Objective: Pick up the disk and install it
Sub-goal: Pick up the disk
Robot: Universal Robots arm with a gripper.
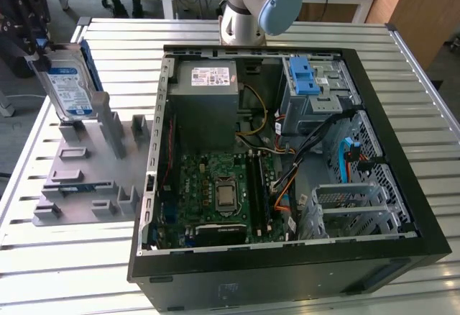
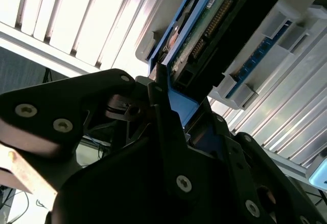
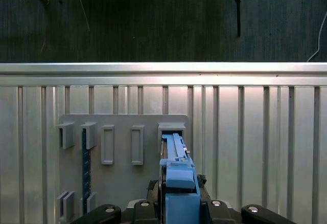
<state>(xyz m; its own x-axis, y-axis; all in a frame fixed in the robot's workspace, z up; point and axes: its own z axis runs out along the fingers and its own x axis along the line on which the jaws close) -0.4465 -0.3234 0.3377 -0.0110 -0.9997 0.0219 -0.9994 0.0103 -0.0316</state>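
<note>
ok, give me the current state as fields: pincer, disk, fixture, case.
pincer: shut on the disk, at its blue carrier, at the exterior view's left
disk: upright, over the grey fixture, outside the case
fixture: on the slatted table, beside the case
case: open, drive cage with blue handle inside
install: not done

- An open black computer case (image 1: 287, 272) lies on the slatted metal counter (image 1: 65, 272).
- Inside it sit a grey power supply box (image 1: 208, 99), a green motherboard (image 1: 194, 178) and a drive cage with a blue handle (image 1: 305, 85).
- A grey slotted fixture plate (image 1: 79, 178) rests beside the case, on the exterior view's left.
</note>
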